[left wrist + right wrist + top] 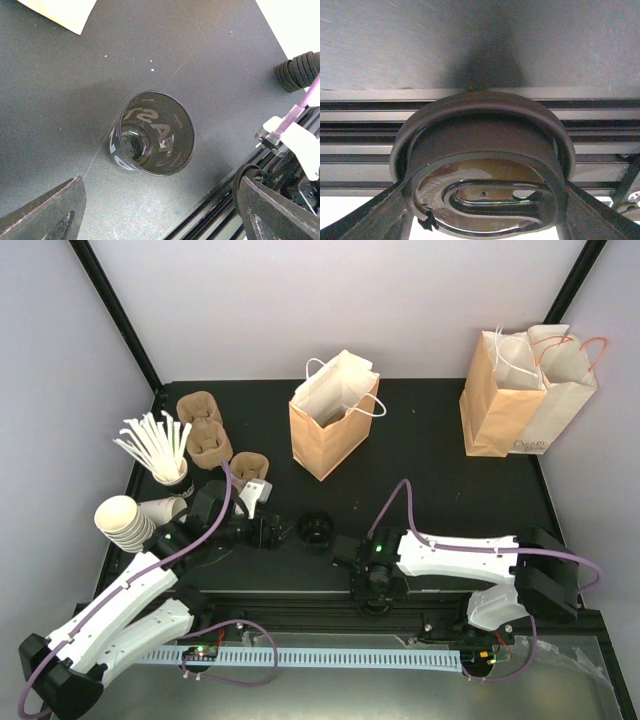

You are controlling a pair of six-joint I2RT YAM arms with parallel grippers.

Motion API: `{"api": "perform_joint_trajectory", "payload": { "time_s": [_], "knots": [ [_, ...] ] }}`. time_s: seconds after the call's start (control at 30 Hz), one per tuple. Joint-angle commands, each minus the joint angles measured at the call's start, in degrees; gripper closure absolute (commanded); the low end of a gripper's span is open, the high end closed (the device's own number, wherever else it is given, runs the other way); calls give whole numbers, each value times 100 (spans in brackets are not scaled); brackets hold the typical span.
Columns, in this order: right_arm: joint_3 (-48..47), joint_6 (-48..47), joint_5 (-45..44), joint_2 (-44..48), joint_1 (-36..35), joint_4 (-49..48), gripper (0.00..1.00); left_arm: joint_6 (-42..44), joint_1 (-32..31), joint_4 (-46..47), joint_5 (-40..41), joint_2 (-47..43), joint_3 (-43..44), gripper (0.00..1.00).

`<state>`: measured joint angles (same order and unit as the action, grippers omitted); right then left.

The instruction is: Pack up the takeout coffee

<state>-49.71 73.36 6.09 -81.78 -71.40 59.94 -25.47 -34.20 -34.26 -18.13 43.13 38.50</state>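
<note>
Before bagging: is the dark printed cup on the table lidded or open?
Open: the dark printed cup shows its bare inside; the round black plastic lid sits in the right gripper.

The coffee cup [152, 132], dark with pale lettering, stands lidless and open-mouthed on the black surface [60, 100]. Its glossy black round lid [485, 150], sip slot showing, sits tilted between the right tool's [487, 215] fingers at the surface's near edge.

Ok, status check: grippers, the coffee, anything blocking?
Left gripper open, by the lidless dark cup, upright on the table. Right gripper shut on the black lid at the near edge. Path from cup to open paper bag clear.
</note>
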Motion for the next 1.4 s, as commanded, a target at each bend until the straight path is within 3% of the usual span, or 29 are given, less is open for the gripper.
{"api": "perform_joint_trajectory", "payload": {
  "time_s": [0.0, 0.33, 0.63, 1.23, 1.37],
  "knots": [
    [-648, -447, -439, -169, 127, 448, 26, 145, 115, -148, 1, 12, 345, 15],
    [-1945, -1471, -735, -536, 510, 752, 26, 97, 870, -208, -96, 161, 389, 15],
    [-2893, -2164, -817, -1043, 661, 901, 25, -264, 1946, 525, -1189, 424, 139, 14],
    [-4327, -2932, -830, -2184, 756, 965, 25, -238, 2251, 815, -1584, 1120, -118, 15],
    [-4421, -2999, -849, -2355, 812, 983, 25, -311, 2259, 1071, -1878, 1462, -186, 22]
  ]
}}
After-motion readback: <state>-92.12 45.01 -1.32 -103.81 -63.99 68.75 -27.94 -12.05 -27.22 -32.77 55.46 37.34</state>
